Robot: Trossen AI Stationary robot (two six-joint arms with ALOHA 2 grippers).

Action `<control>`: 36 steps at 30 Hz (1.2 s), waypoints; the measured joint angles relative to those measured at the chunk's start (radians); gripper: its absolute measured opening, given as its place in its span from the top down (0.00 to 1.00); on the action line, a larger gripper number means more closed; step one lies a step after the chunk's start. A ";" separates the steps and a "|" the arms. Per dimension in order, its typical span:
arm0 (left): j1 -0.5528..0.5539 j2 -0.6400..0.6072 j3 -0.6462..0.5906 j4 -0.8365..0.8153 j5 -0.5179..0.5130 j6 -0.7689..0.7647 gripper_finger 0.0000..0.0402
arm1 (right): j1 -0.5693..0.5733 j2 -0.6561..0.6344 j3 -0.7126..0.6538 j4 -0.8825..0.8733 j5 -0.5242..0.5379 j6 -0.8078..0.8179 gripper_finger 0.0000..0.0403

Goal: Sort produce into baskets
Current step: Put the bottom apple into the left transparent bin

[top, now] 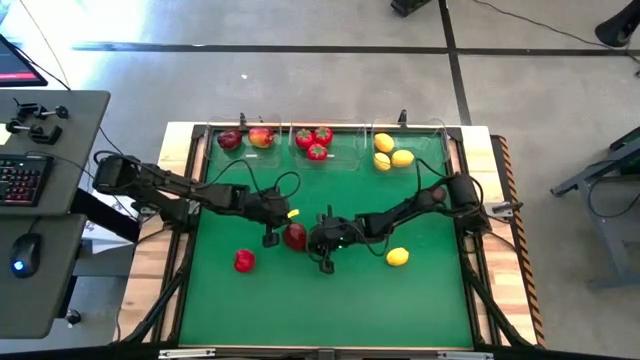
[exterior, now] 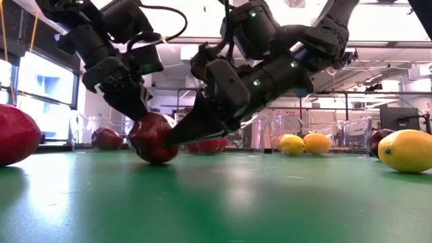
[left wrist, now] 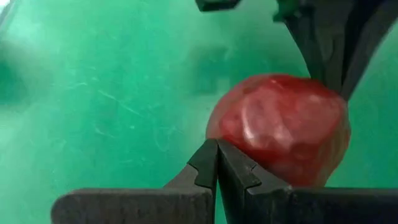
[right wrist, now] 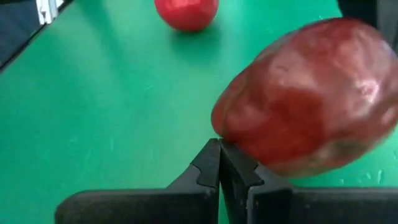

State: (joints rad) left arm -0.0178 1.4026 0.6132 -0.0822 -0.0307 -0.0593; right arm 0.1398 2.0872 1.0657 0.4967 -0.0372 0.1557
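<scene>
**Two closed grippers meeting at a dark red apple, mid-mat**

Both arms reach in over the green mat (top: 330, 300), which covers the worktop, and converge near its middle. The left gripper (top: 271, 238) has its fingers (left wrist: 205, 165) pressed together, tips touching the near side of the dark red apple (top: 294, 236), which rests on the mat. The right gripper (top: 322, 250) comes at the same apple from the opposite side; its fingers (right wrist: 214, 163) are likewise closed flat against each other, with the tips against the apple's skin. Neither claw holds the fruit: each is narrowed to nothing and merely touches it. From table height, the apple sits on the mat between the two sets of dark fingers.

Loose produce on the mat: a bright red fruit (top: 244, 261) toward the left edge, nearer the front than the apple, and a lemon (top: 397, 257) toward the right edge.

Three clear baskets stand in a row along the far edge. The left basket (top: 212, 133) holds a dark red apple (top: 229, 139) and a red-orange apple (top: 261, 137). The middle basket (top: 342, 135) holds three bright red green-topped fruits (top: 316, 152). The right basket (top: 440, 135) holds three lemons (top: 402, 158).
</scene>
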 joint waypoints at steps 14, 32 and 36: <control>-0.008 0.014 -0.001 -0.035 -0.004 0.001 1.00 | -0.001 -0.076 0.000 -0.007 0.026 -0.033 1.00; -0.009 0.033 -0.002 -0.034 -0.019 0.112 1.00 | -0.027 -0.128 0.000 -0.020 0.033 -0.049 1.00; -0.012 0.097 -0.001 -0.019 -0.053 0.154 1.00 | -0.041 -0.128 0.000 -0.023 0.052 -0.049 1.00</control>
State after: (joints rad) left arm -0.0300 1.4995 0.6121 -0.1009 -0.0839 0.0948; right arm 0.0988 1.9594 1.0660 0.4734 0.0146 0.1068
